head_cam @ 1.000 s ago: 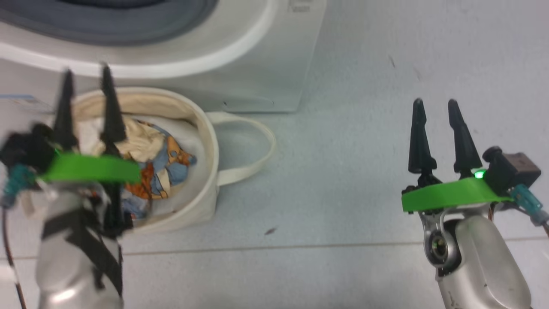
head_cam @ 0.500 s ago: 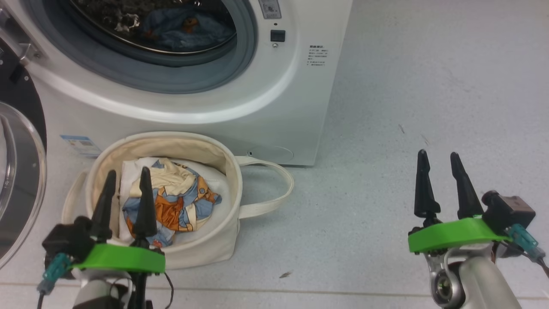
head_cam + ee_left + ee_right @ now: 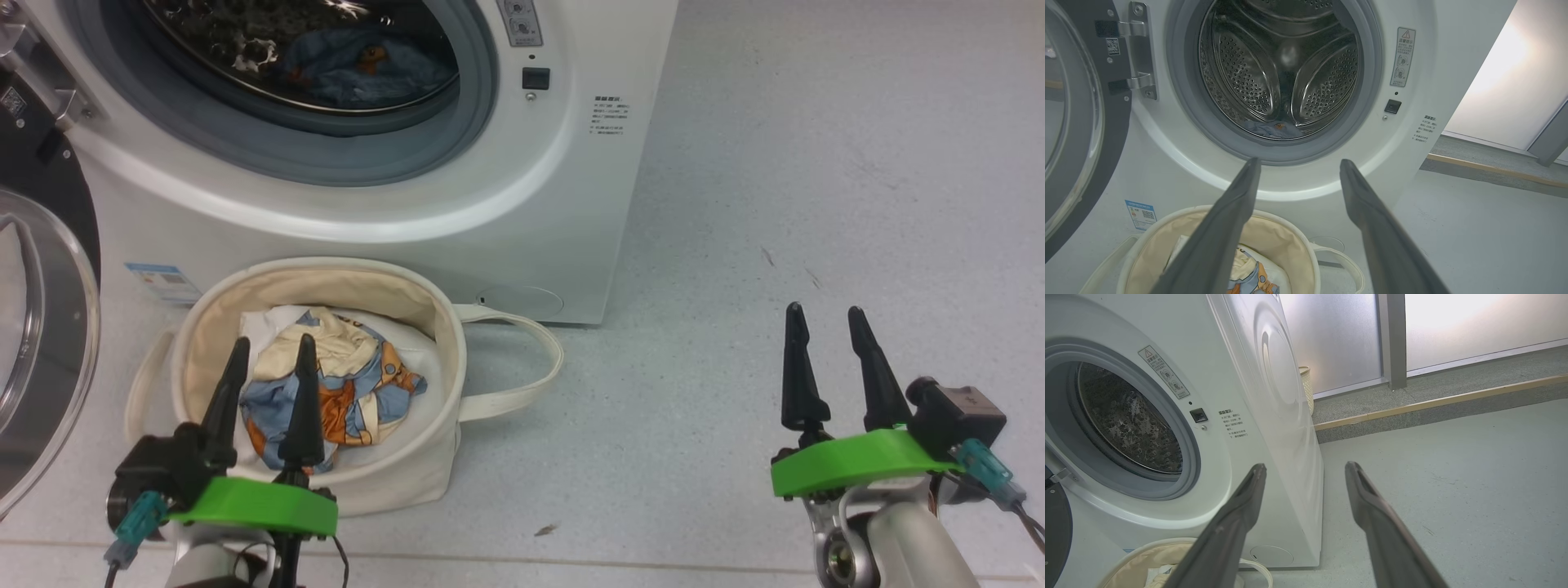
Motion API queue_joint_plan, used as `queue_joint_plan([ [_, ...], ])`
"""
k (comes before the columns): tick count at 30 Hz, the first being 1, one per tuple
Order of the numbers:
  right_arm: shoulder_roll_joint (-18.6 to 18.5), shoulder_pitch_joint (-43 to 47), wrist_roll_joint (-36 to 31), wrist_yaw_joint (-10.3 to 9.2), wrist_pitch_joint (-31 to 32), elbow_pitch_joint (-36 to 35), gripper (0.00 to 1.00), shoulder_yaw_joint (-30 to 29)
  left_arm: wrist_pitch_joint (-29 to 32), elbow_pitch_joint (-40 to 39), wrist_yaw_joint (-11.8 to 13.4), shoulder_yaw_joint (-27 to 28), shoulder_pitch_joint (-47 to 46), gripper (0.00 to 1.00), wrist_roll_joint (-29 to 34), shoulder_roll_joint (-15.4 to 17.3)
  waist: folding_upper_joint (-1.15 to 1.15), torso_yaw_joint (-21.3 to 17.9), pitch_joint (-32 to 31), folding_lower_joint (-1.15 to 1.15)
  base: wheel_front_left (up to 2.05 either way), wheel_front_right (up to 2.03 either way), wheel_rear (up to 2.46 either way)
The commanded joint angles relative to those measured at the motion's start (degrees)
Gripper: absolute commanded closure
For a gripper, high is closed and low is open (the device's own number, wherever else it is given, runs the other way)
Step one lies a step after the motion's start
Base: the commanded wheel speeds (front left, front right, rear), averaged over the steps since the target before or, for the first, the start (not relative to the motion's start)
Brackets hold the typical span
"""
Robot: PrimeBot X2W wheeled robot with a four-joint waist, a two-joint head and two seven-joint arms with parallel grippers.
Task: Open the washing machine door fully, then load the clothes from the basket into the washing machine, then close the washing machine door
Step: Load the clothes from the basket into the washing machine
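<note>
Left hand [image 3: 273,341], fingers spread and empty, hangs with the clothes [image 3: 359,400] in the basket [image 3: 326,269] just beneath it, ready to dip and pinch; right hand [image 3: 824,310] spread too, idle

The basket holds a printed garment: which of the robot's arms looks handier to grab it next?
Probably the left. In the head view the left gripper stands open at the basket, in line with the clothes. The right gripper, also open, is far off to the side over the floor.

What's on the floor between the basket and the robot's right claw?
Mostly bare grey floor, in the head view, between the basket and the right gripper; the basket's loop handle pokes that way.
</note>
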Motion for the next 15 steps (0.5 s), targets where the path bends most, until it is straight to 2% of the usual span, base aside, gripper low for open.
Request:
queue_joint_plan([
  [1, 0.13, -0.46, 0.16, 0.00, -0.70, -1.69, 0.00, 1.57, -0.26, -1.85, 0.34, 1.37, -0.51, 0.00, 0.05, 1.07, 0.00, -0.10, 0.02, 0.00, 0.00, 0.00, 0.00],
  [15, 0.13, -0.52, 0.64, 0.00, -0.70, -1.53, 0.00, 2.18, -0.26, -1.64, 0.40, 0.76, -0.70, 0.00, 0.58, 1.07, 0.00, -0.30, 0.10, 0.00, 0.00, 0.00, 0.00],
])
